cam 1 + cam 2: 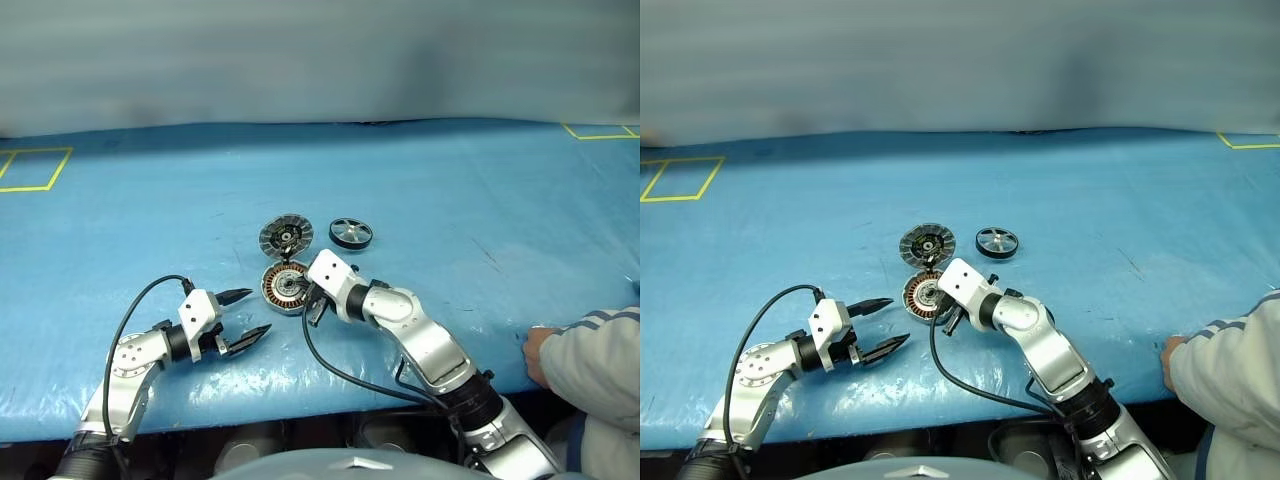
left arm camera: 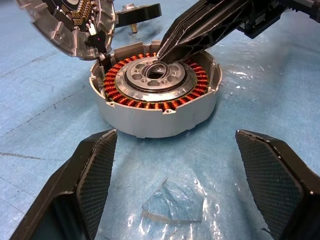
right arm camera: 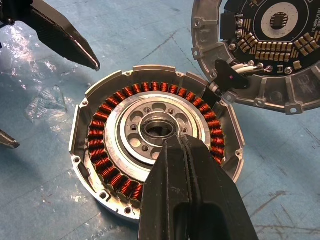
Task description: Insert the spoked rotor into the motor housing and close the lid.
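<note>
shallow round silver motor housing [image 1: 286,287] with copper winding ring sits on blue plastic-covered tabletop [image 1: 450,190], open. round grey lid [image 1: 286,236], inner face up with dark centre, lies swung back behind housing, joined at hinge. black-rimmed spoked rotor [image 1: 351,233] with silver spokes rests just beside lid, apart from housing. right gripper [image 3: 182,142] fingers pressed together, tips resting on housing's silver hub, holding nothing. left gripper [image 1: 242,318] fingers spread wide, empty, near housing's left side. person's hand [image 1: 540,352] in grey sleeve rests at tabletop edge, far right.

Blue table cover [image 1: 450,190] with yellow tape squares [image 1: 35,168].
</note>
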